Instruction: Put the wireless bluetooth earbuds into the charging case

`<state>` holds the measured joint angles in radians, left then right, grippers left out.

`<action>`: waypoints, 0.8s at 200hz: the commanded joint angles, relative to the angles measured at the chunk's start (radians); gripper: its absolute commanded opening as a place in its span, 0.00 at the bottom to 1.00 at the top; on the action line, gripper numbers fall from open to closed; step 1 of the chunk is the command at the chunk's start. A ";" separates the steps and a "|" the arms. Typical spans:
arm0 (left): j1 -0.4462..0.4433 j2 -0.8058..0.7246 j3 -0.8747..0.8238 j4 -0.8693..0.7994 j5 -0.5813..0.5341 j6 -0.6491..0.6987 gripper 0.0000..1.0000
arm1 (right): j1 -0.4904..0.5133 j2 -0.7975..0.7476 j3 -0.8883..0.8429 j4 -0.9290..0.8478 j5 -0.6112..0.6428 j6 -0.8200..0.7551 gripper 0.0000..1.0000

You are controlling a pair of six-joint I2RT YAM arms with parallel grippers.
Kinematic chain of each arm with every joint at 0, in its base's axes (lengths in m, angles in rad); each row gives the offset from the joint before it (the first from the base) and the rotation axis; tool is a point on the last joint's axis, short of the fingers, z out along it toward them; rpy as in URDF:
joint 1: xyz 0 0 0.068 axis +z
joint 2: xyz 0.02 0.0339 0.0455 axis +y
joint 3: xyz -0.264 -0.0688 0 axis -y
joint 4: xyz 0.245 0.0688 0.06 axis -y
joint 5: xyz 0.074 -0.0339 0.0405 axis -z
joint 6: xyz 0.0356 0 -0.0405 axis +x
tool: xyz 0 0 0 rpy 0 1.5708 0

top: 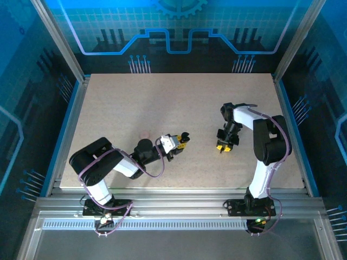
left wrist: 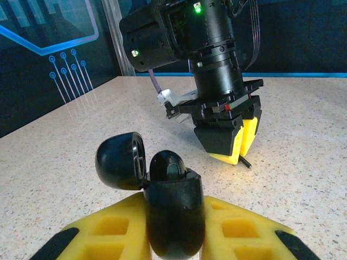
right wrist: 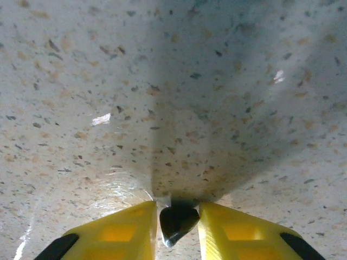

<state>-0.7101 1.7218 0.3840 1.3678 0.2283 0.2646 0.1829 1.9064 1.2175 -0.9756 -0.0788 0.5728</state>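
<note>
My left gripper (top: 182, 140) is shut on a black charging case (left wrist: 174, 197), held upright between the yellow fingers (left wrist: 108, 227). The case's round lid (left wrist: 120, 161) hangs open to the left. One black earbud (left wrist: 168, 165) sits in the case. My right gripper (top: 221, 146) points straight down at the table, just right of the case. Its yellow fingers (right wrist: 238, 230) are closing around a second black earbud (right wrist: 178, 221), which rests against the tabletop. In the left wrist view that right gripper (left wrist: 232, 146) stands beyond the case, with the earbud's thin stem (left wrist: 245, 161) poking out beneath it.
The speckled beige tabletop (top: 162, 103) stretches bare behind both arms. Blue enclosure walls (top: 173, 38) and metal posts frame the table. The near edge runs along the rail (top: 179, 195) by the arm bases.
</note>
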 commanded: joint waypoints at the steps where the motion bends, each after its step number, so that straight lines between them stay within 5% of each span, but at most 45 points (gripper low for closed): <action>1: -0.006 0.011 0.020 0.033 0.012 0.006 0.22 | -0.015 0.019 0.019 0.003 -0.008 -0.021 0.23; 160: -0.007 0.009 0.018 0.033 -0.033 -0.020 0.23 | 0.056 -0.273 -0.137 0.263 -0.021 0.007 0.16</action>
<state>-0.7101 1.7355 0.3851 1.3678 0.2184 0.2615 0.2039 1.6806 1.1114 -0.7898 -0.0856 0.5678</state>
